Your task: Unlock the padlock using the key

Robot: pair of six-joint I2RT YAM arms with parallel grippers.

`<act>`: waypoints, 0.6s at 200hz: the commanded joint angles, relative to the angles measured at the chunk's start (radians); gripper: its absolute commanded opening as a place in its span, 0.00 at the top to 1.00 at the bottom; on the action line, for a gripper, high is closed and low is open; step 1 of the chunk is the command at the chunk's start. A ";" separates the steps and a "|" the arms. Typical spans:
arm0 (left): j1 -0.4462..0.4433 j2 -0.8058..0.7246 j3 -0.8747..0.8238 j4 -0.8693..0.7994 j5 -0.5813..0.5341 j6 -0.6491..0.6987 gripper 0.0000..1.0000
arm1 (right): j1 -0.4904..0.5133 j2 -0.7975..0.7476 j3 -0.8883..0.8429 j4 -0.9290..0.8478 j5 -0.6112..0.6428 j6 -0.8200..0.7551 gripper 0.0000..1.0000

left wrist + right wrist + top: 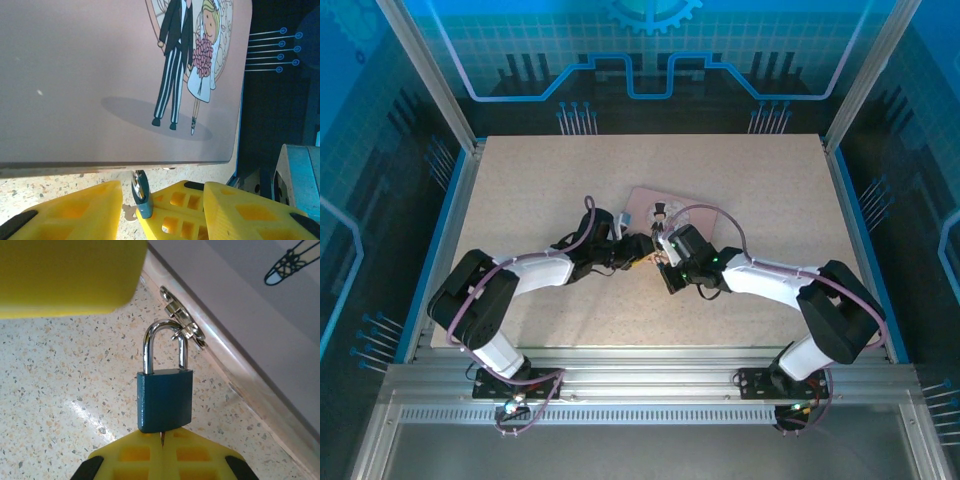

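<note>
Speckled table [60, 390] backs padlock [165, 400]; right wrist view shows right end effector [162, 452] pinching key [161, 438].

The padlock [165, 400] is finished in matt, finely grained paint, its shackle [148, 350] in polished metal; the table [60, 390] is seen speckled and glossy.

Left arm [525, 272] and right arm [775, 278] reach forward, elbows out, wrists angled inward. Left gripper [162, 192] is about half open. Right gripper [162, 445] sits between its fingers, pinched tight on key [161, 437].
</note>
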 commanded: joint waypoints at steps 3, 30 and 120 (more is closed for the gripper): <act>-0.041 0.030 0.003 0.008 0.040 -0.014 0.53 | -0.003 -0.017 0.016 -0.019 -0.024 0.016 1.00; -0.063 0.055 0.016 -0.003 0.024 -0.017 0.57 | 0.009 -0.012 0.018 -0.009 -0.019 0.017 1.00; -0.072 0.121 0.044 -0.027 0.007 -0.021 0.89 | 0.032 -0.017 -0.002 0.044 -0.024 0.018 1.00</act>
